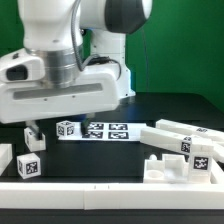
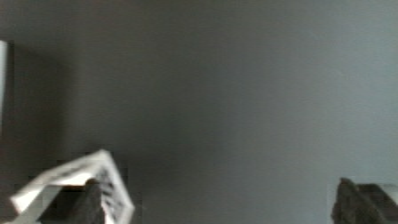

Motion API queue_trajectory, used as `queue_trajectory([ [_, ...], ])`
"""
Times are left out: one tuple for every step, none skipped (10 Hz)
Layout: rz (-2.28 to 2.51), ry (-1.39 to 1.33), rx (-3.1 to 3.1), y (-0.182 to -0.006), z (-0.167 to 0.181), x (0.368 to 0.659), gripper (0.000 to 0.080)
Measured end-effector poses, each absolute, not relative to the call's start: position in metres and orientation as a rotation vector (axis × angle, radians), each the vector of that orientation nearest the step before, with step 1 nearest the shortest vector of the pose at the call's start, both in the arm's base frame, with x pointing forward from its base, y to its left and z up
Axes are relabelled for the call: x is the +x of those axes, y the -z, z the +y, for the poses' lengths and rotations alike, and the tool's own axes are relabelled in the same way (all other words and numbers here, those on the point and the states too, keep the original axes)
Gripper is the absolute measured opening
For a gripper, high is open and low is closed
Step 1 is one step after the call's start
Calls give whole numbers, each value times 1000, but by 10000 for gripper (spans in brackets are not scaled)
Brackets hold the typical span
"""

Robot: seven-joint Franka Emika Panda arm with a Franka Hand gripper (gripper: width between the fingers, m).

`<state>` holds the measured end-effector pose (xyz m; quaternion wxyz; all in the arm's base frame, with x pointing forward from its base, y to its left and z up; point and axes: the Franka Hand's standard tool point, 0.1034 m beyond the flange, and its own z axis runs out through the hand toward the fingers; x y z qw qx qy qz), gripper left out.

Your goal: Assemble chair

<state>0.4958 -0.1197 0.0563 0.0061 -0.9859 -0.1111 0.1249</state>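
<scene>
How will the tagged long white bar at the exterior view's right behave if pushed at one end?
The tagged long white bar looks like rigid plastic, so probably stiff. Its flat faces suggest sliding, not rolling. An end push would likely swing it.

Chair parts (image 1: 172,139) beside marker board (image 1: 108,131)

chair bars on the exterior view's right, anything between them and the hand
Yes: the marker board lies between the open hand and the chair bars. It is low, so passing over it looks feasible.
</scene>
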Motion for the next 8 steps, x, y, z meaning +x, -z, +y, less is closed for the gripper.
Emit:
queue_trajectory([
  [-355, -548, -3084, -60, -130, 492, 649],
  [-328, -650, -3083, -59, -132, 493, 649],
  [-304, -730, -3059, -60, -127, 492, 649],
  [-309, -839, -3026, -60, -126, 489, 649],
  [-310, -882, -3014, -57, -126, 491, 649],
  [-297, -1011, -2961, -56, -123, 484, 649],
  [-295, -1126, -2932, -49, -133, 474, 649],
  [-284, -1266, -2907, -48, -146, 459, 649],
])
